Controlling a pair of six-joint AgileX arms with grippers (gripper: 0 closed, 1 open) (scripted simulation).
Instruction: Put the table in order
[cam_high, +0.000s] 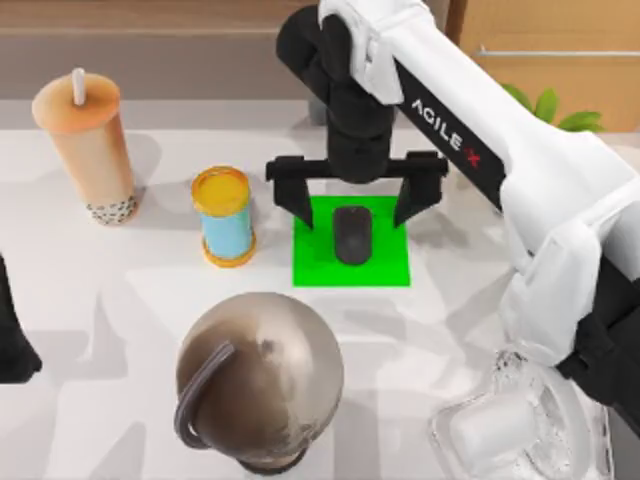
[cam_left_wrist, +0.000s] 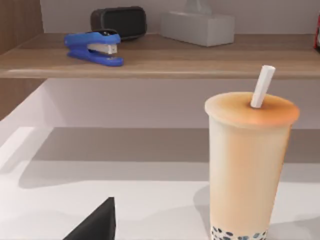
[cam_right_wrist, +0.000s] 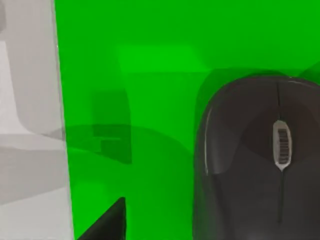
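Right gripper (cam_high: 356, 196) fingers spread over mouse (cam_high: 351, 234) — scroll wheel (cam_right_wrist: 282, 145) visible.

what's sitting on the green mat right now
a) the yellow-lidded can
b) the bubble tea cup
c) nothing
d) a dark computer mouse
d, the dark computer mouse lies on the green mat, with the right gripper open above it and a finger on either side.

mouse (cam_high: 351, 234) on mat (cam_high: 385, 266) mid table (cam_high: 120, 300), can (cam_high: 225, 216) just left of mat, cup (cam_high: 90, 146) far left at back, round jug (cam_high: 259, 377) in front of can, clear dish (cam_high: 520, 430) front right
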